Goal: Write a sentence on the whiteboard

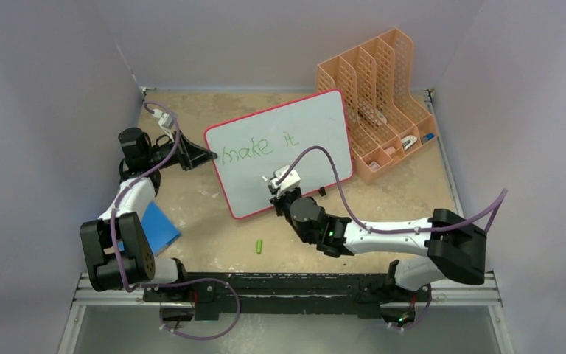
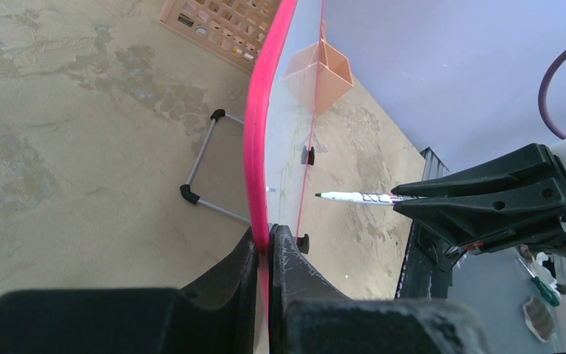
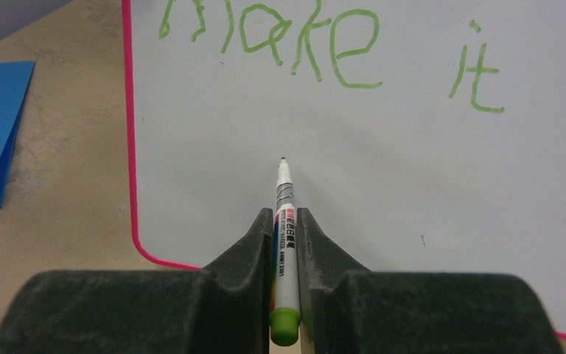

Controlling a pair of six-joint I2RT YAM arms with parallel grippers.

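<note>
The whiteboard [image 1: 306, 125] with a pink-red rim stands tilted at the table's middle. Green words "make it" [image 1: 259, 147] are on its upper part; they also show in the right wrist view [image 3: 332, 51]. My left gripper [image 1: 208, 155] is shut on the board's left rim [image 2: 261, 147]. My right gripper [image 1: 278, 182] is shut on a white marker [image 3: 286, 236] with a green end. The marker's tip [image 3: 284, 160] is at the board's bare lower left, below "make"; in the left wrist view the marker [image 2: 354, 198] stands a small gap off the surface.
An orange file rack [image 1: 379, 103] stands behind the board at the right. A blue pad [image 1: 155, 228] lies at the left by the left arm. A green marker cap [image 1: 259, 245] lies on the table in front of the board.
</note>
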